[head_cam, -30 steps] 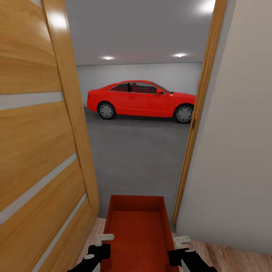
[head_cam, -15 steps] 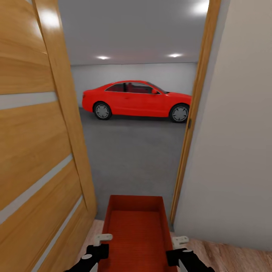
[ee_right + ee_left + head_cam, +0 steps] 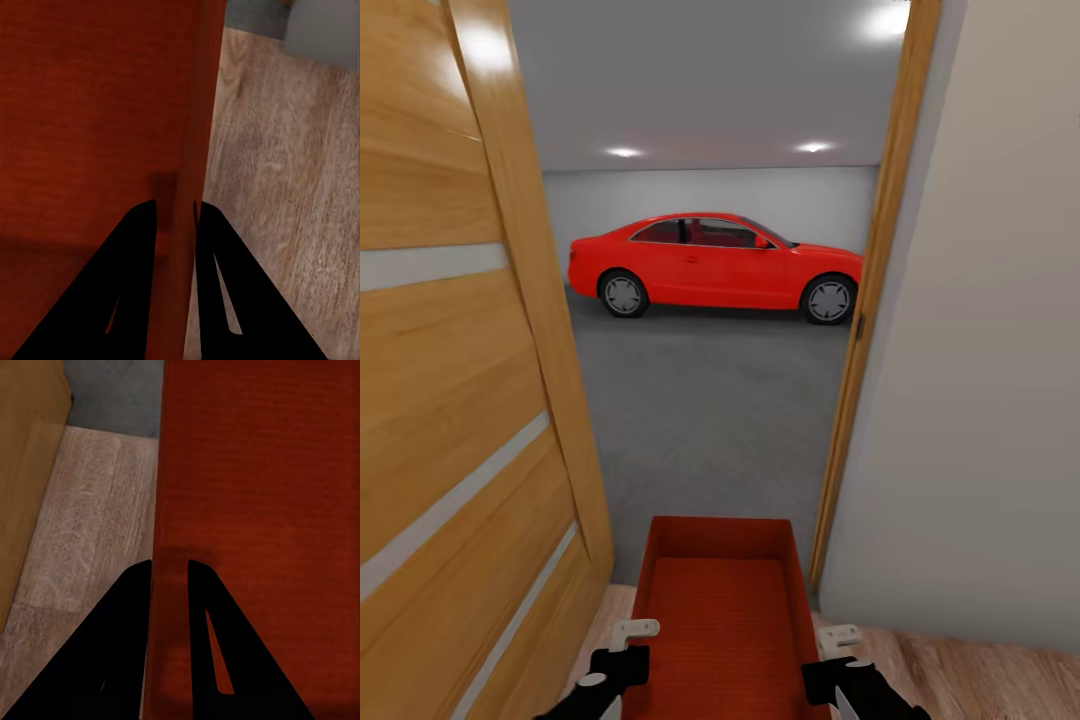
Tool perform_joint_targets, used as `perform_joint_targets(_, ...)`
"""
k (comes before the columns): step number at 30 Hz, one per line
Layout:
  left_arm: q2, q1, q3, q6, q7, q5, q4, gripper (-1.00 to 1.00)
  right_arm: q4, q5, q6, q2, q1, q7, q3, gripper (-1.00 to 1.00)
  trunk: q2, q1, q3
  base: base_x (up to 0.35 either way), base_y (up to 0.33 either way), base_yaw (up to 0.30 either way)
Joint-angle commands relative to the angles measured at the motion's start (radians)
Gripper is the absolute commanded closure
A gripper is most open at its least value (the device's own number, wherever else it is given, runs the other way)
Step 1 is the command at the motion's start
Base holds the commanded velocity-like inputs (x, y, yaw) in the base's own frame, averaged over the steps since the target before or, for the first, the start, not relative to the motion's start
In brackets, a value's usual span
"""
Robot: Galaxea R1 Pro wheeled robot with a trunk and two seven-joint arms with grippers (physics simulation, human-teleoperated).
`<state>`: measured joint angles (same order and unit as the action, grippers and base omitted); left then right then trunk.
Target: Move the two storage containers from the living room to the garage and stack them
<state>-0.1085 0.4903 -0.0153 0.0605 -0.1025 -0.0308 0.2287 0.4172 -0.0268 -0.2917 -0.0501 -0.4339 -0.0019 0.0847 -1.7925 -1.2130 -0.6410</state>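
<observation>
Left gripper and right gripper are clamping one storage container's side walls at the garage doorway; placing and stacking remain.

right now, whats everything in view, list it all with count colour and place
storage container: one, red-orange, held low at the doorway
door: one, orange wood with pale strips, open at left
door frame: one, orange wood, at right
wall: one, off-white, far right
car: one, red, parked at the garage's back wall
garage floor: grey concrete, past the doorway
wood floor: light planks, under the container
left hand: black, clamps the container's left wall
right hand: black, clamps its right wall
</observation>
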Motion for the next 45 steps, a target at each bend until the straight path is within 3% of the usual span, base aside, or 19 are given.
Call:
perform_joint_targets(1, 0.026, 0.001, -0.028, 0.003, 0.038, -0.003, 0.001, 1.0, 0.0, 0.02, -0.006, 0.018, 0.0, 0.069, 0.019, 1.0, 0.0, 0.0, -0.001, 0.0, 0.045, -0.177)
perform_joint_targets(28, 0.026, 0.001, -0.029, 0.009, 0.037, -0.002, 0.001, 1.0, 0.0, 0.022, -0.005, 0.03, 0.0, 0.088, 0.017, 1.0, 0.0, 0.0, -0.001, 0.0, 0.05, -0.056)
perform_joint_targets(29, -0.018, 0.006, -0.005, 0.015, -0.038, -0.01, -0.009, 1.0, -0.002, -0.001, -0.001, 0.033, 0.003, 0.025, -0.001, 1.0, -0.001, 0.0, -0.001, 0.0, 0.0, 0.0)
perform_joint_targets(31, -0.011, 0.008, -0.028, 0.017, -0.038, -0.02, -0.009, 1.0, -0.001, -0.001, -0.001, 0.023, 0.003, 0.024, -0.002, 1.0, -0.001, 0.0, -0.001, 0.0, 0.0, 0.0)
perform_joint_targets(45, -0.011, 0.008, -0.081, 0.018, -0.038, -0.074, -0.009, 1.0, -0.001, -0.001, -0.001, 0.024, 0.003, 0.024, -0.002, 1.0, -0.001, 0.0, -0.001, 0.0, 0.0, 0.0)
